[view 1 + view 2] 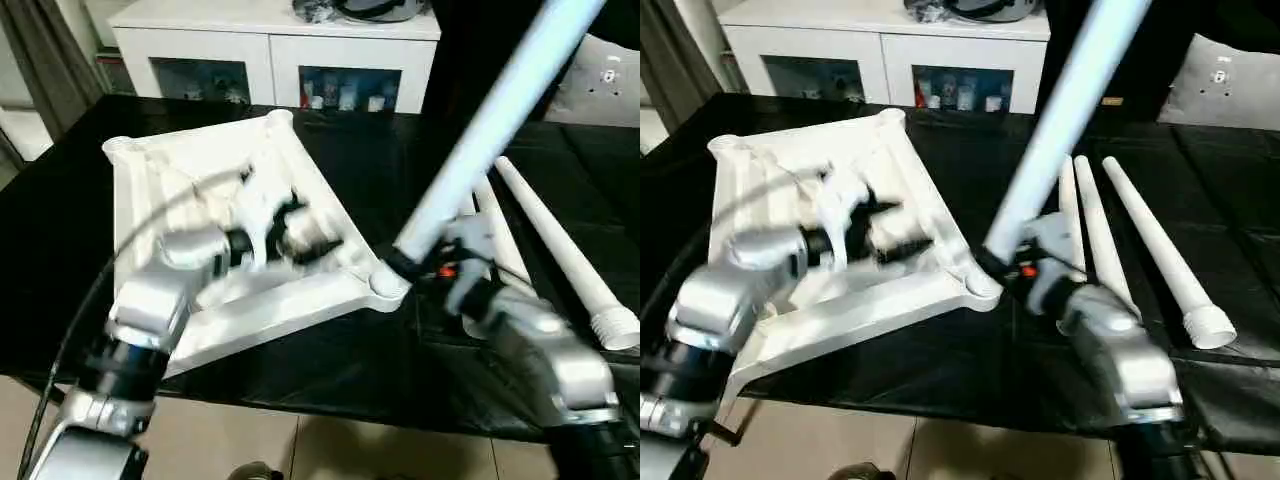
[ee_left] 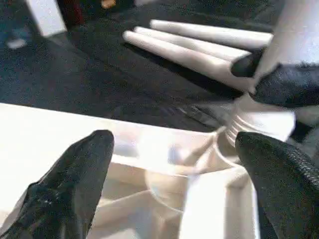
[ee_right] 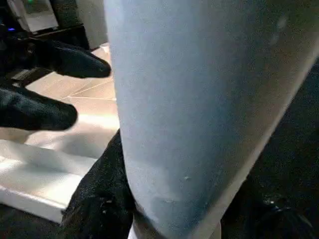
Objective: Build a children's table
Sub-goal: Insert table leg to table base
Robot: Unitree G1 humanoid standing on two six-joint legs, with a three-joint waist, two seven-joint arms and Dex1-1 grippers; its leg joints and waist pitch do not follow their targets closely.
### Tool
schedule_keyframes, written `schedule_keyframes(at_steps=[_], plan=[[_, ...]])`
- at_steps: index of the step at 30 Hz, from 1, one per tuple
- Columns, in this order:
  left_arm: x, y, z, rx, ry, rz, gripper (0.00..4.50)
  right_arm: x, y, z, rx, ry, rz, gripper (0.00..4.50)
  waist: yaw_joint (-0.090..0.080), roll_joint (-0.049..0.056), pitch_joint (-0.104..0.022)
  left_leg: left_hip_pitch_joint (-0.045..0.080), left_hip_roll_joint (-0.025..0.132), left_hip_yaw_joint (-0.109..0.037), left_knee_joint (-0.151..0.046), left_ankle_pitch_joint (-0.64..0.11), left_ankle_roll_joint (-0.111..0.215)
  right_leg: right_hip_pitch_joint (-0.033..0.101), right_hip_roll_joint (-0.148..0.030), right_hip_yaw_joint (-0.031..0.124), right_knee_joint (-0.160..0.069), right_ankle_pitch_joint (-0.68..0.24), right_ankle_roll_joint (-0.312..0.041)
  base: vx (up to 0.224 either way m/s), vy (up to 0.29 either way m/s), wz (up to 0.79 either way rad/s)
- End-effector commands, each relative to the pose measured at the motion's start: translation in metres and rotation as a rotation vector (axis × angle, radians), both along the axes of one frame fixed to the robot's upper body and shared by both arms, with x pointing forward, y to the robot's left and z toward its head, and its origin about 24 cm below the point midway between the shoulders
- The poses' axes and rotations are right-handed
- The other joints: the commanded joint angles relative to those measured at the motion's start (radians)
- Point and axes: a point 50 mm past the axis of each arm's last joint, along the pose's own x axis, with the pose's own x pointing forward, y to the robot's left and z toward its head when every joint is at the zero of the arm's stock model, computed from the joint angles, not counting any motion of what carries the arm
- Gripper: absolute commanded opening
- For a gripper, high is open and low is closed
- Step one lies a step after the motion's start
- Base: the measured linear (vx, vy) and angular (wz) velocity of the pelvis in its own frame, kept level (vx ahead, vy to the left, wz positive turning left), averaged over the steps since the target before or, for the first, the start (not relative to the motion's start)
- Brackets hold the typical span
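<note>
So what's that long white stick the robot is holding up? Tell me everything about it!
It is a table leg, a long smooth white tube that looks like plastic. It leans steeply, its top running out of the head views. Its lower end has ridged rings and sits at the round corner socket of the upside-down tabletop. The right gripper is closed around it just above that end, black fingers on either side. Three more legs lie on the black table beside it.
</note>
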Motion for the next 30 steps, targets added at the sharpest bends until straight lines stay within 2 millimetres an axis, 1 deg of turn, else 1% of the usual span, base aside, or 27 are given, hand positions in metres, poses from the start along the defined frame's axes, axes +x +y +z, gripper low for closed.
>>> schedule_keyframes(at_steps=[1, 2, 3, 4, 5, 7, 9, 12, 13, 14, 18, 20, 21, 22, 23, 26, 28, 29, 30], plan=[[0.0, -0.002, -0.003, 0.022, 0.006, -0.002, 4.5, 0.0, -0.005, 0.006, 0.014, -0.009, 0.003, 1.88, 0.0, -0.005, -0.069, 0.012, 0.069, -0.024, -0.07, -0.124, 0.061, 0.06, -0.086, 0.046, -0.065, -0.11, -0.223, 0.0, 0.0, 0.0], [-0.001, -0.003, -0.005, 0.03, 0.011, -0.007, 4.5, 0.0, -0.007, 0.008, 0.03, -0.006, -0.001, 1.88, -0.001, -0.003, -0.069, 0.012, 0.069, -0.023, -0.069, -0.127, 0.062, 0.059, -0.084, 0.046, -0.066, -0.117, -0.221, 0.0, 0.0, 0.0], [-0.002, -0.003, -0.006, 0.032, 0.012, -0.009, 4.5, 0.001, -0.007, 0.008, 0.031, -0.006, -0.002, 1.88, -0.001, -0.004, -0.068, 0.012, 0.069, -0.024, -0.069, -0.125, 0.061, 0.059, -0.085, 0.047, -0.066, -0.119, -0.221, 0.0, 0.0, 0.0], [-0.005, -0.006, -0.012, 0.063, 0.012, -0.038, 4.5, 0.002, -0.01, 0.011, 0.044, -0.004, -0.008, 1.88, 0.0, -0.002, -0.069, 0.012, 0.069, -0.024, -0.069, -0.123, 0.06, 0.059, -0.085, 0.046, -0.066, -0.12, -0.22, 0.0, 0.0, 0.0], [-0.007, -0.006, -0.014, 0.072, 0.014, -0.051, 4.5, 0.003, -0.011, 0.012, 0.045, -0.004, -0.009, 1.88, -0.001, -0.003, -0.069, 0.012, 0.07, -0.024, -0.069, -0.123, 0.062, 0.059, -0.084, 0.046, -0.066, -0.123, -0.216, 0.0, 0.0, 0.0], [-0.013, -0.008, -0.023, 0.1, 0.041, -0.09, 4.5, 0.004, -0.015, 0.015, 0.02, -0.004, -0.009, 1.88, -0.002, -0.004, -0.07, 0.011, 0.069, -0.025, -0.07, -0.114, 0.063, 0.06, -0.083, 0.046, -0.066, -0.121, -0.213, 0.0, 0.0, 0.0], [-0.017, -0.009, -0.029, 0.115, 0.078, -0.112, 4.5, 0.005, -0.019, 0.017, -0.006, -0.005, -0.017, 1.88, -0.001, -0.003, -0.07, 0.013, 0.069, -0.023, -0.069, -0.116, 0.061, 0.058, -0.084, 0.046, -0.066, -0.122, -0.215, 0.0, 0.0, 0.0], [-0.02, -0.009, -0.034, 0.117, 0.111, -0.122, 4.5, 0.006, -0.022, 0.019, -0.012, -0.003, -0.015, 1.88, -0.001, -0.002, -0.069, 0.013, 0.069, -0.023, -0.07, -0.128, 0.057, 0.057, -0.084, 0.046, -0.068, -0.142, -0.217, 0.0, 0.0, 0.0], [-0.02, -0.009, -0.037, 0.117, 0.13, -0.115, 4.32, 0.006, -0.022, 0.019, -0.017, -0.001, -0.014, 1.88, -0.002, -0.005, -0.069, 0.014, 0.069, -0.022, -0.069, -0.13, 0.056, 0.057, -0.084, 0.046, -0.067, -0.144, -0.218, 0.0, 0.0, 0.0], [-0.021, -0.009, -0.039, 0.116, 0.143, -0.116, 4.21, 0.007, -0.023, 0.02, -0.021, -0.002, -0.015, 1.88, -0.001, -0.003, -0.068, 0.014, 0.07, -0.023, -0.07, -0.128, 0.056, 0.057, -0.084, 0.045, -0.068, -0.146, -0.218, 0.0, 0.0, 0.0], [-0.021, -0.009, -0.045, 0.133, 0.163, -0.114, 3.74, 0.009, -0.022, 0.021, -0.024, 0.0, -0.016, 1.88, -0.002, -0.005, -0.069, 0.013, 0.068, -0.022, -0.069, -0.123, 0.059, 0.058, -0.083, 0.045, -0.068, -0.143, -0.215, 0.0, 0.0, 0.0], [-0.021, -0.008, -0.049, 0.153, 0.182, -0.105, 3.68, 0.008, -0.02, 0.022, -0.025, 0.001, -0.007, 1.88, -0.002, -0.005, -0.07, 0.013, 0.068, -0.023, -0.068, -0.117, 0.06, 0.058, -0.083, 0.045, -0.067, -0.141, -0.212, 0.0, 0.0, 0.0], [-0.021, -0.009, -0.049, 0.155, 0.184, -0.104, 3.56, 0.008, -0.02, 0.022, -0.025, 0.001, -0.006, 1.88, -0.001, -0.005, -0.07, 0.013, 0.068, -0.023, -0.068, -0.116, 0.061, 0.057, -0.083, 0.045, -0.068, -0.14, -0.212, 0.0, 0.0, 0.0], [-0.021, -0.009, -0.05, 0.157, 0.187, -0.103, 3.56, 0.008, -0.019, 0.022, -0.025, 0.002, -0.003, 1.88, -0.001, -0.003, -0.07, 0.013, 0.068, -0.023, -0.068, -0.114, 0.061, 0.057, -0.083, 0.045, -0.067, -0.137, -0.214, 0.0, 0.0, 0.0], [-0.021, -0.009, -0.05, 0.158, 0.189, -0.104, 3.3, 0.008, -0.019, 0.022, -0.026, 0.003, -0.001, 1.88, -0.001, -0.004, -0.07, 0.013, 0.068, -0.023, -0.068, -0.116, 0.062, 0.057, -0.083, 0.045, -0.068, -0.137, -0.215, 0.0, 0.0, 0.0], [-0.024, -0.013, -0.051, 0.154, 0.198, -0.118, 3.2, 0.007, -0.018, 0.021, -0.029, 0.006, 0.003, 1.88, -0.001, -0.004, -0.07, 0.013, 0.069, -0.023, -0.068, -0.116, 0.061, 0.058, -0.084, 0.045, -0.067, -0.131, -0.22, 0.0, 0.0, 0.0], [-0.024, -0.014, -0.052, 0.163, 0.198, -0.116, 2.96, 0.007, -0.018, 0.021, -0.031, 0.007, 0.005, 1.88, -0.001, -0.005, -0.07, 0.013, 0.069, -0.022, -0.068, -0.119, 0.061, 0.058, -0.084, 0.045, -0.068, -0.135, -0.22, 0.0, 0.0, 0.0], [-0.024, -0.014, -0.053, 0.169, 0.199, -0.112, 2.84, 0.007, -0.018, 0.02, -0.031, 0.008, 0.006, 1.88, 0.0, -0.002, -0.07, 0.013, 0.069, -0.023, -0.068, -0.12, 0.061, 0.058, -0.085, 0.045, -0.068, -0.139, -0.219, 0.0, 0.0, 0.0], [-0.023, -0.014, -0.054, 0.172, 0.2, -0.108, 2.77, 0.007, -0.017, 0.02, -0.031, 0.008, 0.006, 1.88, -0.001, -0.003, -0.069, 0.012, 0.069, -0.023, -0.068, -0.121, 0.061, 0.058, -0.084, 0.045, -0.069, -0.14, -0.218, 0.0, 0.0, 0.0]])
